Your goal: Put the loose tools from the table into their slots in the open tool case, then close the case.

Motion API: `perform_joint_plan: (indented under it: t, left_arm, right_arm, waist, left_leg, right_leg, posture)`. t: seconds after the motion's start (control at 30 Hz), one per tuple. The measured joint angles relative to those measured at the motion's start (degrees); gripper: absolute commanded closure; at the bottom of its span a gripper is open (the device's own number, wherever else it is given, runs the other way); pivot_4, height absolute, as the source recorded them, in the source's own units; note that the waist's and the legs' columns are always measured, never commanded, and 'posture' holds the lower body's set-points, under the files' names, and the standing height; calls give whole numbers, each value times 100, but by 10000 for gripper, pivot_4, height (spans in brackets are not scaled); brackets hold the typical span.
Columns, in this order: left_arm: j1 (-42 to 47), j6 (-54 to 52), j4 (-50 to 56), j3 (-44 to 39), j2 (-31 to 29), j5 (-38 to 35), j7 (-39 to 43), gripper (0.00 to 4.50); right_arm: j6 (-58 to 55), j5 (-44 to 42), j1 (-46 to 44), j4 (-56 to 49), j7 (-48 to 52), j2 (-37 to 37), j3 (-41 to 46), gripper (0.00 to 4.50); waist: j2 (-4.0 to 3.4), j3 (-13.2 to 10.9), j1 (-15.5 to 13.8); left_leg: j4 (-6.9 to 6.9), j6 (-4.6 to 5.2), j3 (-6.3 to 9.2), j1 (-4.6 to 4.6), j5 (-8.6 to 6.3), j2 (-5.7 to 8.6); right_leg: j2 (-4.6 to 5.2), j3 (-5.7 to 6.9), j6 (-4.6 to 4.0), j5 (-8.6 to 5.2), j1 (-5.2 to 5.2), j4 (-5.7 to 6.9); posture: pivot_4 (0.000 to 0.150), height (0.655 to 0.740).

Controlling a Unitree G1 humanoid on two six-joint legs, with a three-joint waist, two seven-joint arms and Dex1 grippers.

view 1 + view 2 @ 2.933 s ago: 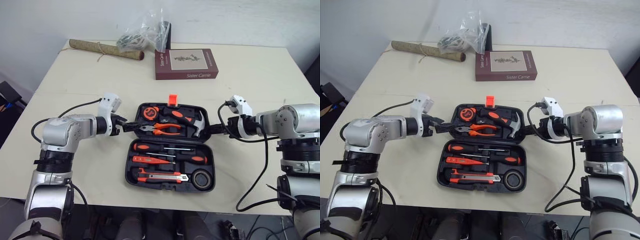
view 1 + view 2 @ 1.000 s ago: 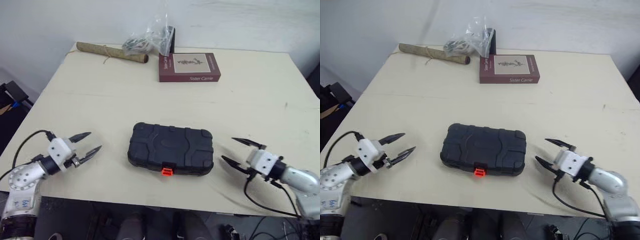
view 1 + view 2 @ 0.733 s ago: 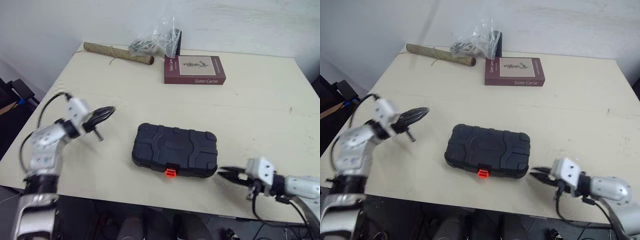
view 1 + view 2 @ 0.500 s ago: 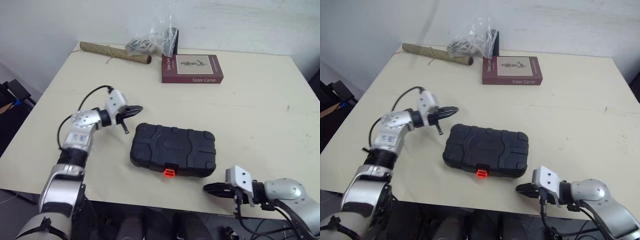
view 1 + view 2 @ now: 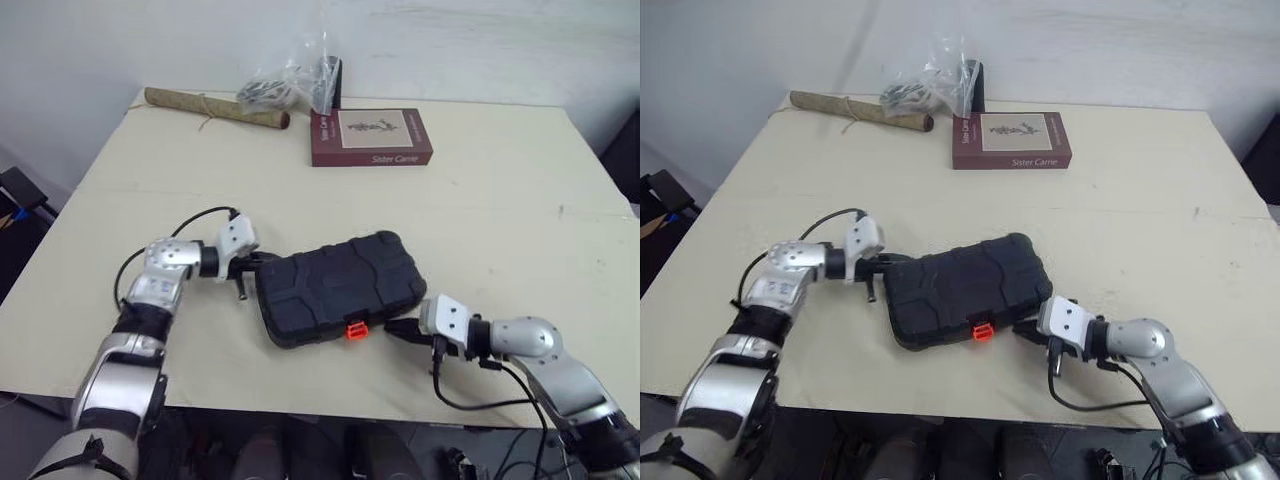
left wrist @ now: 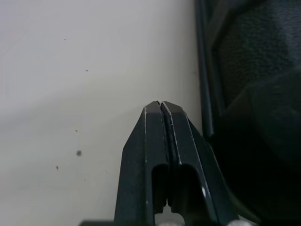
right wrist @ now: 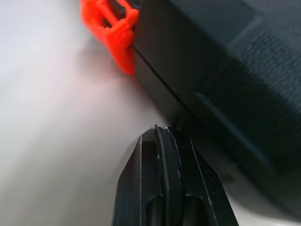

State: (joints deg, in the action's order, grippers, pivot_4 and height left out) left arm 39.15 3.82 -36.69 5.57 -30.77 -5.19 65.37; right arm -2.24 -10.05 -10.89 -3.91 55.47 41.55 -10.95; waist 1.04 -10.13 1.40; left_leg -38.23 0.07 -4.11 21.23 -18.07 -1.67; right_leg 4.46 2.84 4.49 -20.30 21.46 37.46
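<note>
- Soft, even, bright light from above covers the cream table point(image 5: 500, 200).
- The black tool case point(image 5: 335, 285) throws only a thin, diffuse shadow along its near edge.
- The clear bag point(image 5: 300, 65) at the far edge carries small white glints.
- In the right wrist view, the orange latch point(image 7: 110, 28) sheds a reddish glow on the pale tabletop beside it.

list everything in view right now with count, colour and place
tool case: 1, black, closed, lying askew near the table's front edge
latch: 1, orange, on the case's front side
book: 1, dark red, far side
roll: 1, brown, tied with string, far left
plastic bag: 1, clear, beside the book
table: 1, cream
left claw: black, shut, at the case's left end
right claw: black, shut, by the case's front right corner
</note>
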Motion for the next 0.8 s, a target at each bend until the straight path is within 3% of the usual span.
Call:
perform_joint_plan:
  t: [0.27,0.43,0.63,0.8]
  left_arm:
    - [-1647,-1057,2564,-523,-53,-914,-117,45000]
    - [-2058,-1436,3407,-927,-229,-1251,-445,45000]
    - [-1341,-1880,4020,-808,-23,-1780,-409,45000]
    - [-416,-1959,3883,341,742,-1408,-434,45000]
  right_arm:
    - [822,433,-891,1384,-65,-270,-6,44715]
    - [805,330,-670,1279,-156,-214,231,44715]
    - [-22,-419,541,-29,-179,146,1152,44715]
    - [-823,-957,803,-1399,-419,151,1474,44715]
  waist:
    - [0,0,13]
    - [-4,-2,-37]
    - [-8,-4,-273]
    - [-13,-2,-252]
  left_leg:
    - [-2,1,10,4,-1,2]
    - [-1,3,21,6,-2,5]
    - [-5,13,30,25,-7,14]
    - [-2,8,21,18,-5,11]
  right_leg:
    - [10,-1,0,0,-4,1]
    - [13,5,0,0,-10,-3]
    - [15,9,1,1,-8,-15]
    - [0,3,4,2,-11,-20]
  posture:
    - [1500,7400]
    - [1500,7400]
    - [1500,7400]
    - [1500,7400]
